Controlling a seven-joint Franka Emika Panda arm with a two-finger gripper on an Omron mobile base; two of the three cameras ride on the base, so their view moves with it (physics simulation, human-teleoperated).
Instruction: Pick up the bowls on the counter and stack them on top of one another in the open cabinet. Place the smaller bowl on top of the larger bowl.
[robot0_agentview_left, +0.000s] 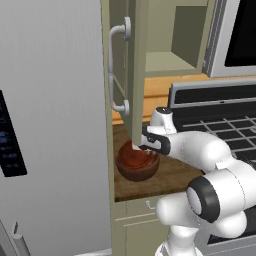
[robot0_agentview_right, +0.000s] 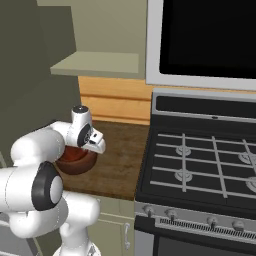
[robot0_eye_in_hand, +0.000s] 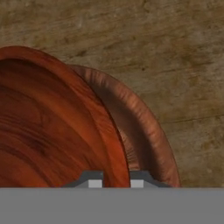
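Now claw clenched on smaller bowl's rim, inside larger bowl.

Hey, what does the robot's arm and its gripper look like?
The arm is built of glossy white, rounded segments with dark grey rings at the joints. Its gripper ends in two small finger tips, dark with pale grey pads. No cables or markings are visible.

2 bowls, 1 cabinet
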